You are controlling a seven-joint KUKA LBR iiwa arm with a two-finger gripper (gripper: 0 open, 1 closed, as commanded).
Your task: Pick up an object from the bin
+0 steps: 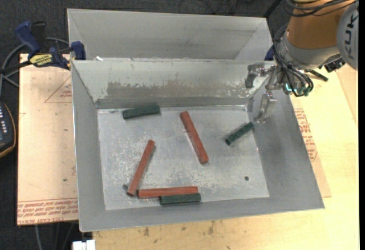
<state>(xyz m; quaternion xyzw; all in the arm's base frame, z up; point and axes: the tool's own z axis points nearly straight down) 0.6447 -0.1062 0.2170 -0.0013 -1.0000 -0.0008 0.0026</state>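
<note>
Front green block (180,199) sits closest, flat on the bin (171,72) floor by the front wall. It's touching the front red stick (168,192), which lies just behind it and parallel.

- Left red stick (141,167) leans diagonally, with its lower end meeting the front red stick's left end.
- Centre red stick (194,137) lies on its own mid-floor, also diagonal.
- Back green block (141,112) is near the rear wall on the left side, well apart from everything else.

Likely target is the right green block (238,133): short, dark, tilted, alone on the right side of the floor. Claw (262,116) hangs low at the right rear of the bin, just beside that block's upper end and up-right of it. Can't tell if they touch. Can't tell whether the claw is released or clenched either, as the view is too cluttered there. Nothing visibly gripped.

My read on the step: approach/positioning, grasp not yet made and nothing lifted.

What the next move calls for, as I judge it:
- Shift the claw down-left so it centres over the block's middle rather than its tip.
- Rotate the wrist to straddle the block's short axis, since it lies diagonal.
- Make sure it's released before descending, then close and lift straight up.

The right wall is near, so keep clearance during the reposition.
</note>
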